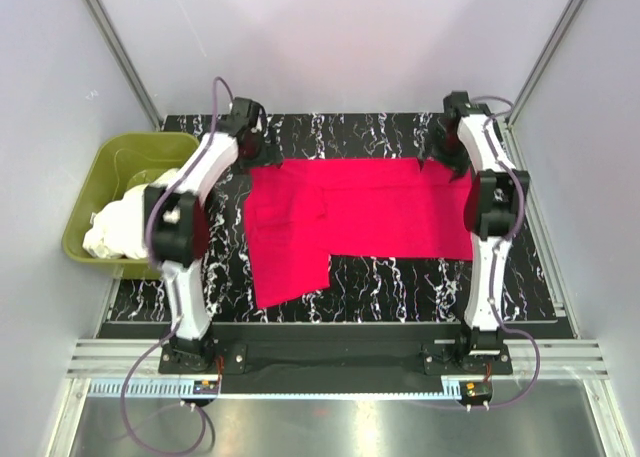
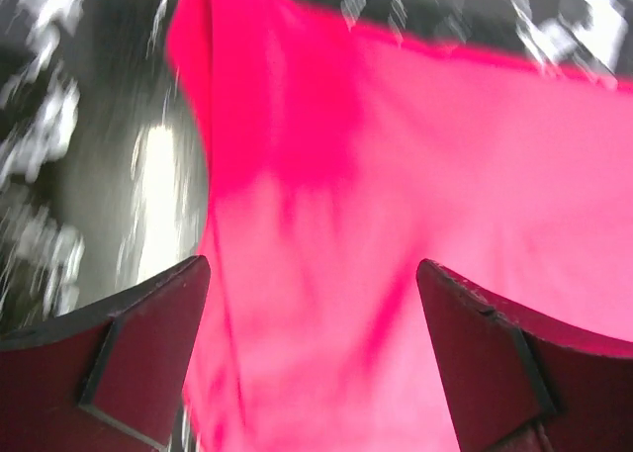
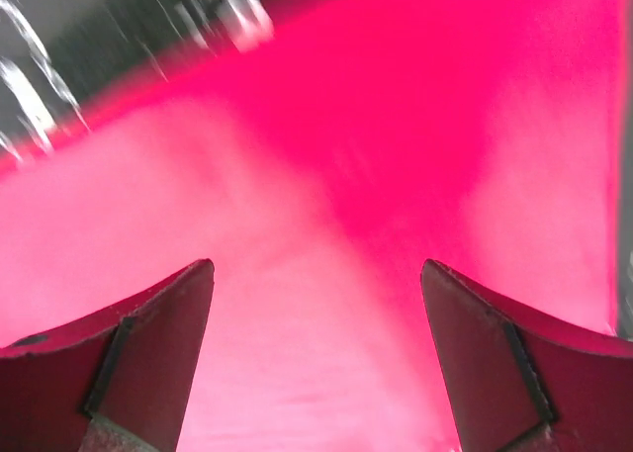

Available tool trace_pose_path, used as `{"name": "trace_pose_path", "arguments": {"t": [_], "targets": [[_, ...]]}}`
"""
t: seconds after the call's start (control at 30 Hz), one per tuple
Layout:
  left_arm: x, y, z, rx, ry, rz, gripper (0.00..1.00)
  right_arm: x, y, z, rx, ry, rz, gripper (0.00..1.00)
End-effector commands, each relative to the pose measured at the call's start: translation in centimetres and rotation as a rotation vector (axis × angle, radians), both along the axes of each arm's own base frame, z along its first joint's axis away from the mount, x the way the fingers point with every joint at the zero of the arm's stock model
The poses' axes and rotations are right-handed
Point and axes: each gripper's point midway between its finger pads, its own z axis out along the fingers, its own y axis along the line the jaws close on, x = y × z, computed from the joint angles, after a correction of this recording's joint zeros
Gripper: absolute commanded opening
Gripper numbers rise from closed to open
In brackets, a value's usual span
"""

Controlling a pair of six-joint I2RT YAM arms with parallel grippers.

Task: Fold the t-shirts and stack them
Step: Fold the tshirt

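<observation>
Top view: red shirt [image 1: 350, 212] spread flat on the black marbled table [image 1: 400, 277], just beside the green tub [image 1: 78, 239]. White shirts [image 1: 115, 227] are bunched inside the tub. The red shirt's outline is an L, with the near corner away from the tub missing, so it is probably part-folded. Left claw [image 1: 258, 155] is at the shirt's far corner nearest the tub. Right claw [image 1: 452, 162] is at the far corner farthest from the tub.

Left wrist view: blurry. Left claw [image 2: 312, 264] has its jaws wide apart with nothing between them. The red shirt [image 2: 445, 155] is underneath, with bare table past its edge.

Right wrist view: also blurry. Right claw [image 3: 316, 264] has its jaws wide apart and empty, over the red shirt [image 3: 396, 126].

Risks: the cloth looks thin, limp and matte, with soft creases. A pinch that catches only one layer would drag the fold open. Uneven pulls from the two claws would skew the edge. The table looks slick, so the shirt may slide instead of folding. The tub is hard smooth plastic, a rounded rectangle.
</observation>
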Motion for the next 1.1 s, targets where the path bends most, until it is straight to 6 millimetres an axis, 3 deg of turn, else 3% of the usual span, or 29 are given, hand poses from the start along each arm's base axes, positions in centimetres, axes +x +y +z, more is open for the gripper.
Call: {"name": "trace_pose_path", "arguments": {"t": [0.0, 0.03, 0.07, 0.1, 0.13, 0.17, 0.2, 0.23, 0.27, 0.3, 0.33, 0.37, 0.4, 0.47, 0.5, 0.6, 0.7, 0.87, 1.07], "targets": [[-6.0, -1.4, 10.0, -0.002, -0.183, -0.038, 0.91, -7.5, -0.4, 6.8, 0.000, 0.018, -0.049, 0.93], [-8.1, -2.9, 10.2, 0.008, -0.177, -0.088, 0.89, -9.0, 0.0, 9.6, 0.025, -0.042, -0.059, 0.92], [-10.3, -3.1, 9.8, 0.015, -0.147, -0.112, 0.87, -11.7, 0.3, 7.6, 0.041, 0.017, -0.067, 0.90], [-13.7, -3.4, 9.1, 0.016, -0.120, -0.145, 0.82, -13.0, 1.2, 7.7, 0.094, 0.018, -0.062, 0.88], [-15.5, -3.5, 8.4, 0.003, -0.096, -0.140, 0.78, -14.5, 1.9, 9.6, 0.138, -0.033, -0.068, 0.87], [-17.2, -3.8, 7.8, -0.031, -0.077, -0.154, 0.73, -16.7, 2.7, 7.6, 0.178, 0.015, -0.067, 0.85], [-20.3, -3.2, 6.2, -0.044, -0.041, -0.162, 0.68, -17.7, 2.8, 7.8, 0.243, 0.014, -0.083, 0.83], [-21.6, -3.1, 5.6, -0.063, -0.027, -0.150, 0.59, -18.9, 3.3, 8.8, 0.270, -0.020, -0.092, 0.82], [-23.8, -2.6, 4.4, -0.060, -0.007, -0.155, 0.55, -20.5, 3.7, 7.5, 0.301, 0.010, -0.098, 0.78], [-24.8, -2.2, 3.7, -0.053, 0.008, -0.151, 0.52, -21.4, 3.8, 7.2, 0.307, 0.012, -0.098, 0.76], [-25.6, -1.6, 3.0, -0.044, 0.020, -0.132, 0.51, -22.1, 3.9, 7.7, 0.315, -0.008, -0.100, 0.74], [-26.2, -1.1, 2.6, -0.039, 0.017, -0.121, 0.51, -23.3, 4.0, 6.8, 0.323, 0.019, -0.103, 0.71], [-27.2, -0.4, 1.0, -0.010, 0.053, -0.111, 0.52, -23.9, 4.2, 6.7, 0.336, 0.026, -0.096, 0.65], [-27.4, 0.2, -0.4, 0.006, 0.057, -0.083, 0.53, -25.1, 4.3, 6.7, 0.343, 0.026, -0.094, 0.59], [-28.2, 0.7, -2.2, 0.023, 0.097, -0.070, 0.53, -25.4, 4.3, 6.7, 0.340, 0.025, -0.093, 0.53], [-28.5, 1.0, -4.6, 0.036, 0.162, -0.021, 0.53, -26.4, 3.7, 6.9, 0.305, 0.022, -0.095, 0.51], [-28.8, 1.9, -5.6, 0.023, 0.174, 0.106, 0.52, -26.9, 2.6, 7.6, 0.261, 0.017, -0.110, 0.51], [-28.1, 1.7, -6.5, -0.081, 0.148, 0.153, 0.51, -26.0, 0.4, 7.7, 0.246, -0.007, -0.163, 0.51], [-27.7, 1.0, -8.8, -0.123, 0.207, 0.137, 0.49, -25.6, -2.5, 5.9, 0.278, 0.031, -0.278, 0.50]]}}
